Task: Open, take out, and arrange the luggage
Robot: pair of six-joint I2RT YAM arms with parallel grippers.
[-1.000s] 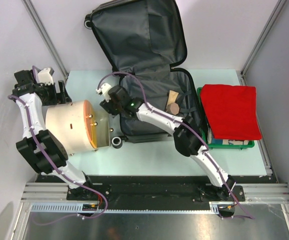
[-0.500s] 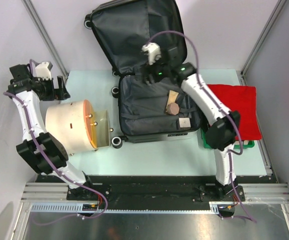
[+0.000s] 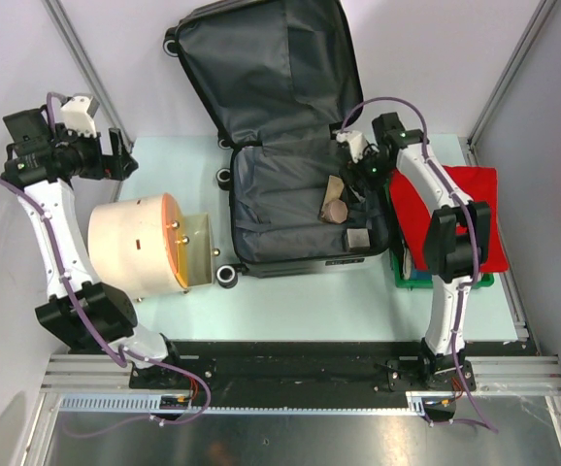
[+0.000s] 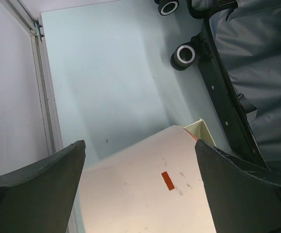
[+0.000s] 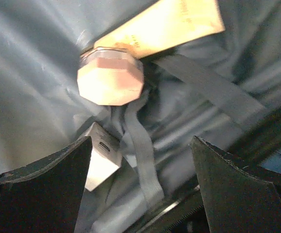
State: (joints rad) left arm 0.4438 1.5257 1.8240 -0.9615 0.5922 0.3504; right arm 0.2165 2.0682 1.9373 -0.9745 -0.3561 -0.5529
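The luggage (image 3: 280, 194) lies open on the table, its lid propped back and the dark grey lining showing. In its base lie a wooden block (image 3: 336, 186), a pinkish octagonal-topped piece (image 3: 334, 211) and a small white box (image 3: 358, 238). My right gripper (image 3: 366, 173) is open and empty over the base's right rim. In the right wrist view the open gripper (image 5: 140, 194) hovers above a grey strap (image 5: 140, 145), the octagonal piece (image 5: 110, 77), the white box (image 5: 101, 162) and the block (image 5: 165, 24). My left gripper (image 3: 115, 160) is open and empty at the far left.
A beige cylinder (image 3: 135, 248) with an orange face lies left of the luggage; in the left wrist view the cylinder (image 4: 145, 194) sits below my open left gripper (image 4: 139, 184). A red cloth (image 3: 450, 214) covers a green bin (image 3: 445, 280) at the right. A luggage wheel (image 4: 185, 55) is near.
My right arm has swung from the luggage's left side, across its hinge, to its right rim. My left arm has risen a little.
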